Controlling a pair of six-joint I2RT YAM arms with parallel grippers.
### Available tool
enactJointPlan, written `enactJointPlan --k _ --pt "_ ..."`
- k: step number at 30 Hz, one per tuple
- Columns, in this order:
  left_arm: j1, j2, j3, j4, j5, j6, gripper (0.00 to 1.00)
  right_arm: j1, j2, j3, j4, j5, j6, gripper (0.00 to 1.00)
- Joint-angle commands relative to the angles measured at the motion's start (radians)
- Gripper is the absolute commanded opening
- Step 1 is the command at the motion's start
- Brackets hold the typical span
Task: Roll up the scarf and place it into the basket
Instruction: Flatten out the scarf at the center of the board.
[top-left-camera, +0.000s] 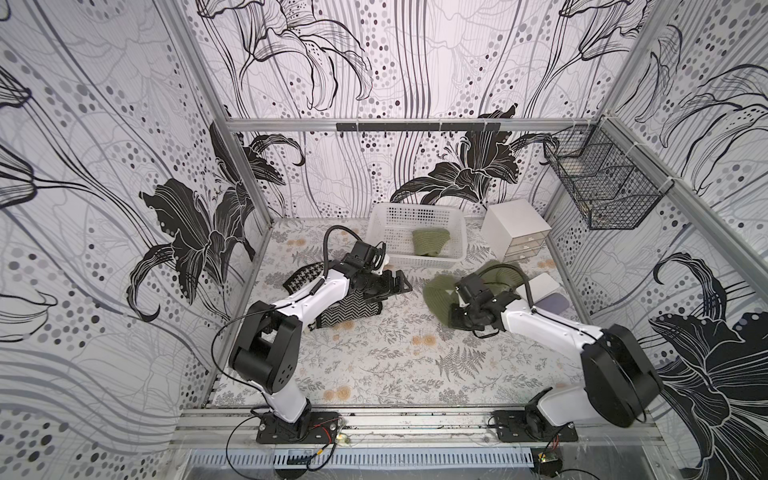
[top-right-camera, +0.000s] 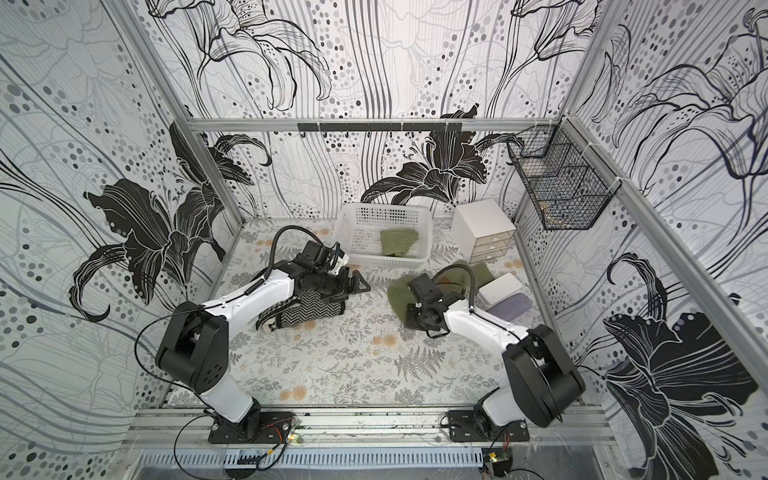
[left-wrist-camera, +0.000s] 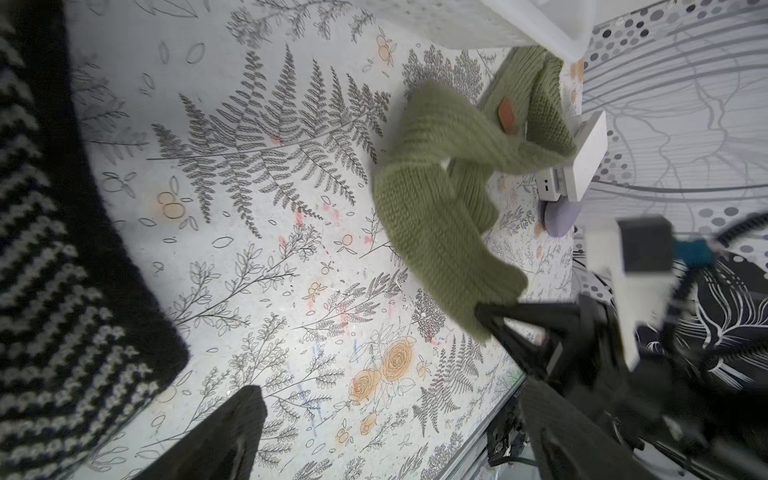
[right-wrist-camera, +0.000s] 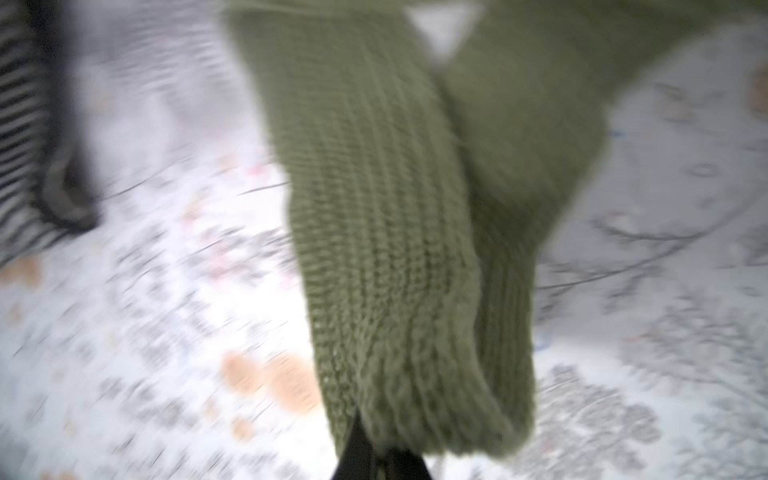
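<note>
A black-and-white herringbone knitted scarf (top-left-camera: 353, 309) is spread on the floral-printed tabletop (top-left-camera: 374, 365) at the left. Beside its edge the left fingers (top-left-camera: 392, 287) are held wide apart, empty. The white perforated plastic basket (top-left-camera: 419, 261) is set behind, a folded green knit (top-left-camera: 430, 245) inside. Before it, the olive-green knitted scarf (top-left-camera: 436, 295) is draped on the tabletop, one end pinched by the closed right fingers (left-wrist-camera: 488, 318).

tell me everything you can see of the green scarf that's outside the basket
The green scarf is a chunky olive rib knit, soft-looking, with a small orange-brown tag. It is unrolled, twisted and bunched on the floral table, just outside the basket. The right gripper has its jaws shut on one end; the other end runs up to a white box.
</note>
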Motion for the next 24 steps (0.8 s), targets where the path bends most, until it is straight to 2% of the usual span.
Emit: enactJointPlan --k 1,4,7,13,15,17,20,22,24 --pt "0.158 -0.103 -0.02 -0.032 -0.053 -0.001 0.99 0.131 -0.067 0.189 -0.087 0.001 -0.025 0.0" --pt "0.337 -0.187 -0.036 -0.077 -0.07 -0.017 0.99 0.223 -0.041 0.363 -0.139 -0.015 -0.079 0.0" --pt "0.446 -0.255 -0.027 -0.108 -0.045 -0.006 0.99 0.297 0.034 0.549 -0.17 -0.08 -0.151 0.0" --pt "0.495 -0.323 -0.046 -0.145 -0.023 0.011 0.99 0.459 0.208 0.919 -0.154 -0.285 -0.295 0.0" --pt "0.508 -0.337 -0.063 -0.144 -0.014 0.011 0.99 0.477 0.215 0.963 -0.131 -0.325 -0.308 0.0" --pt "0.517 -0.348 -0.072 -0.15 -0.004 0.015 0.99 0.476 0.181 0.937 -0.125 -0.278 -0.306 0.0" --pt "0.522 -0.357 -0.082 -0.151 -0.003 0.022 0.99 0.462 0.074 0.788 -0.139 -0.134 -0.309 0.0" --pt "0.523 -0.345 -0.084 -0.146 0.008 0.026 0.99 0.4 -0.046 0.622 -0.126 -0.034 -0.248 0.0" --pt "0.523 -0.332 -0.084 -0.138 0.021 0.026 0.99 0.312 -0.182 0.442 -0.154 0.135 -0.145 0.0"
